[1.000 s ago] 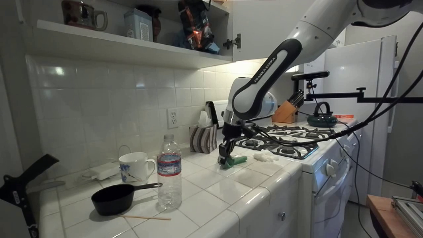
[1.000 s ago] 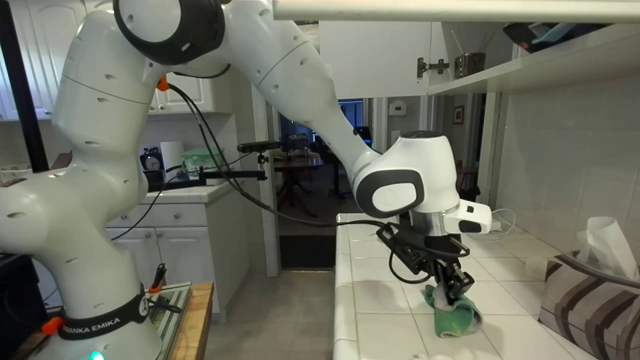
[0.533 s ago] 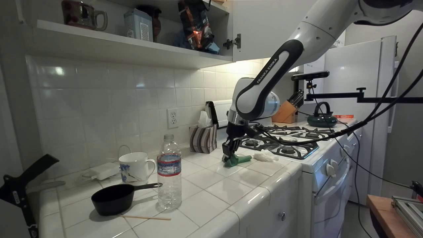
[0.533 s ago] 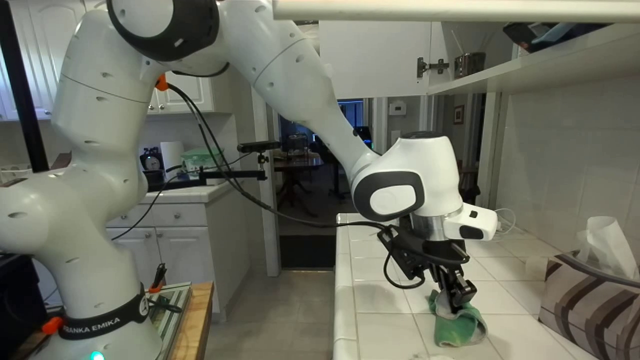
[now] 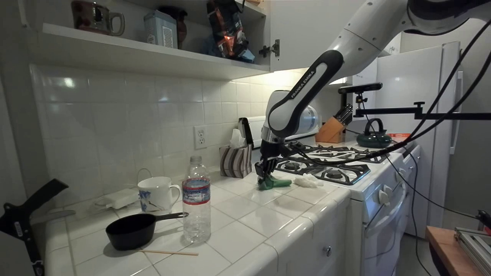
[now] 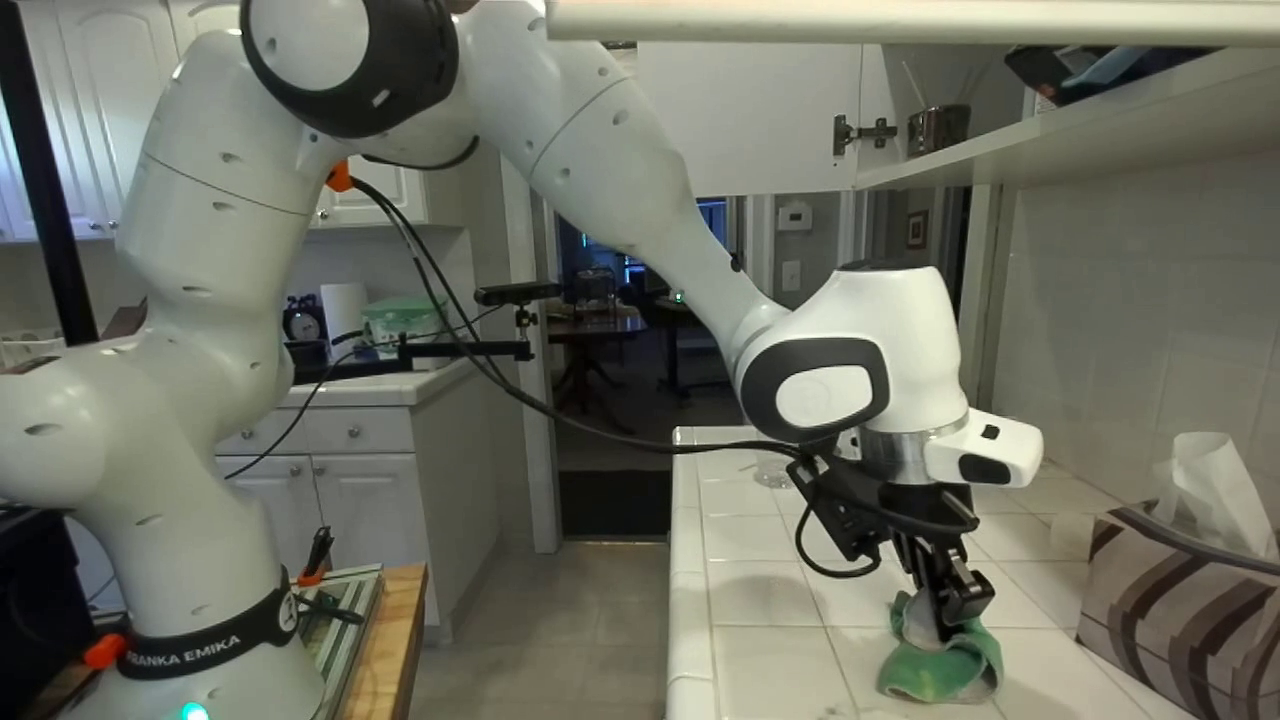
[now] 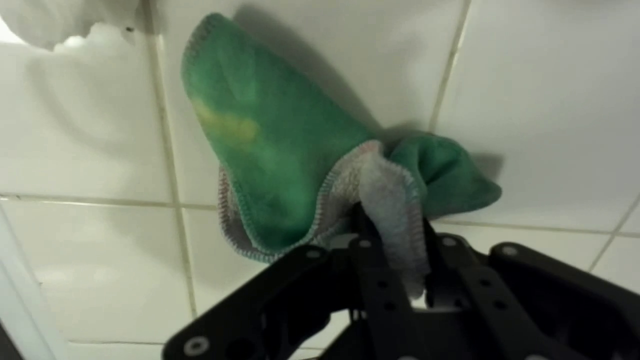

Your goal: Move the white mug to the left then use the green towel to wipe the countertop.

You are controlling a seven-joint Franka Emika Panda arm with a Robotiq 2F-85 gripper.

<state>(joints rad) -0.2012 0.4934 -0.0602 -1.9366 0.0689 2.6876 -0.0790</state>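
The green towel [image 7: 285, 130] is bunched on the white tiled countertop [image 5: 238, 230], spread either side of the gripper [image 7: 395, 235], which is narrowed and pinching a fold of it. Crumpled white wad [image 5: 308, 180] just beside towel, stove [image 5: 333, 172] beyond. Striped tissue box [image 6: 1180, 600] near, in both exterior views. White mug [image 5: 155, 193] upright, well apart from towel, behind black pan [image 5: 130, 232], near clear bottle [image 5: 196, 218]. Pan handle overlaps bottle in an exterior view; contact unclear. Thin stick [image 5: 168, 252] just beside pan.
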